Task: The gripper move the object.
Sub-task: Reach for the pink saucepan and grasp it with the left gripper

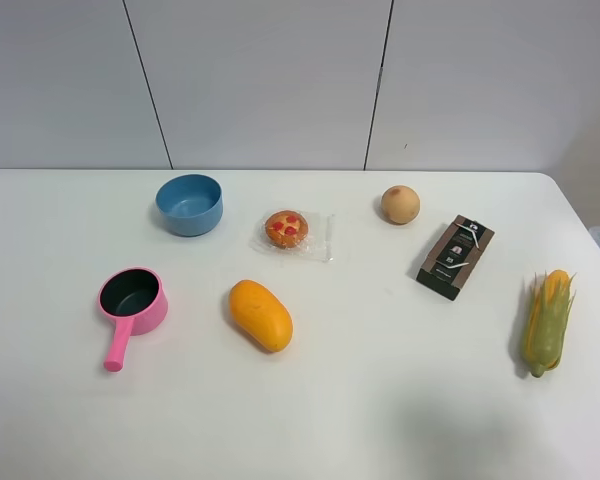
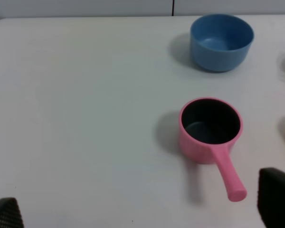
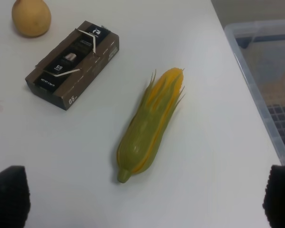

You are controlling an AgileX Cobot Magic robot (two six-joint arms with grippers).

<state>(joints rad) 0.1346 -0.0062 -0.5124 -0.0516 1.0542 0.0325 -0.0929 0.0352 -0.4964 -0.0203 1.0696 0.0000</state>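
Observation:
The pink toy saucepan (image 1: pixel 132 298) stands upright on the white table (image 1: pixel 380 400) at the front left, dark inside, with its handle pointing toward the front edge. In the left wrist view the saucepan (image 2: pixel 210 128) lies ahead of my left gripper (image 2: pixel 140 211), whose black fingertips (image 2: pixel 275 202) are wide apart and hold nothing. My right gripper (image 3: pixel 143 197) is also open and empty, above the table near the corn cob (image 3: pixel 149 126). Neither gripper shows in the exterior view.
A blue bowl (image 1: pixel 190 204) stands behind the saucepan. A mango (image 1: pixel 260 314), a wrapped pastry (image 1: pixel 287 229), a round tan fruit (image 1: pixel 400 204), a dark box (image 1: pixel 455 257) and the corn (image 1: pixel 547 320) lie across the table. A clear bin (image 3: pixel 266 71) sits beyond the right edge.

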